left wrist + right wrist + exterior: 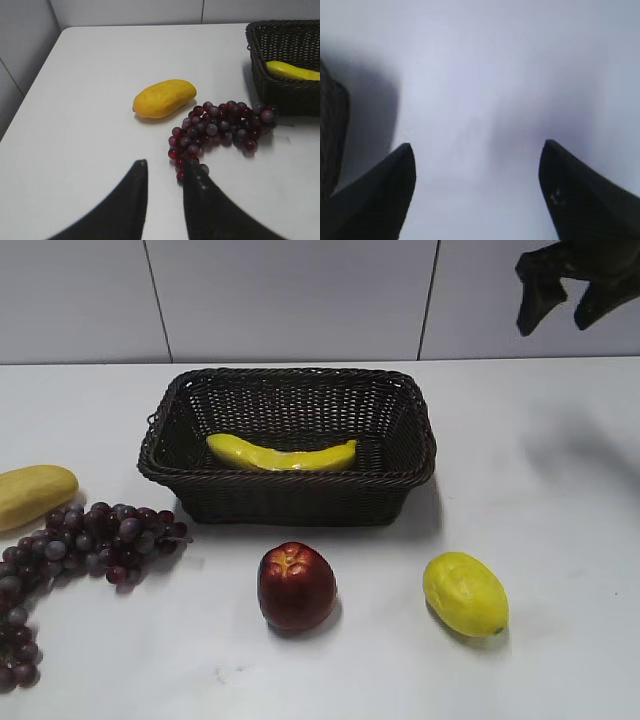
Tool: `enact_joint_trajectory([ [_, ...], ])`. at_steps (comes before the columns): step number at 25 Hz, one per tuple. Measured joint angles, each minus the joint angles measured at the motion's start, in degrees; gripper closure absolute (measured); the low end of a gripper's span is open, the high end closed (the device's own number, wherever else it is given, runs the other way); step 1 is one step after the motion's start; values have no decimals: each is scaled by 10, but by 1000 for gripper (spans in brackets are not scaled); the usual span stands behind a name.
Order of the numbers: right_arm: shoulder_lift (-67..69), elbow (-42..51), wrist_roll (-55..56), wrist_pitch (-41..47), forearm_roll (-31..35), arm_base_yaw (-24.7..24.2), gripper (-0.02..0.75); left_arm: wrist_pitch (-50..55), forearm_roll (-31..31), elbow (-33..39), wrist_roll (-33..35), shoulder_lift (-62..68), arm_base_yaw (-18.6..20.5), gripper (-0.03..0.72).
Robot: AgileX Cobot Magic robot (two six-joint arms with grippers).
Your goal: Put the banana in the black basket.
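Nearest the exterior camera: dark red apple (296,586) and plump oval yellow lemon-like fruit (465,594) on the white table (560,490), with a purple grape bunch (90,540) at left. Behind them, the slim curved bright-yellow banana (281,454) lies inside the dark woven wicker basket (290,495). Right gripper (477,150) raised, fingers wide apart, empty. Left gripper (165,167) fingers narrowly apart, holding nothing.

black basket (290,485): woven wicker, matt | banana (281,454): glossy | table (560,520): smooth
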Motion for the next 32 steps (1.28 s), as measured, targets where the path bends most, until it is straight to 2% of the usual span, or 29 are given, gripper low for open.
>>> enact_joint_trajectory([
  [4, -24, 38, 7, -1, 9, -30, 153, 0, 0, 0, 0, 0, 0, 449],
  [9, -98, 148, 0, -1, 7, -31, 154, 0, 0, 0, 0, 0, 0, 449],
  [13, -183, 287, -1, -11, 7, -31, 154, 0, 0, 0, 0, 0, 0, 449],
  [22, -408, 616, -10, -121, 7, -31, 154, 0, 0, 0, 0, 0, 0, 449],
  [26, -502, 726, -23, -143, 7, -31, 154, 0, 0, 0, 0, 0, 0, 449],
  [32, -621, 825, -24, -151, 8, -31, 154, 0, 0, 0, 0, 0, 0, 449],
])
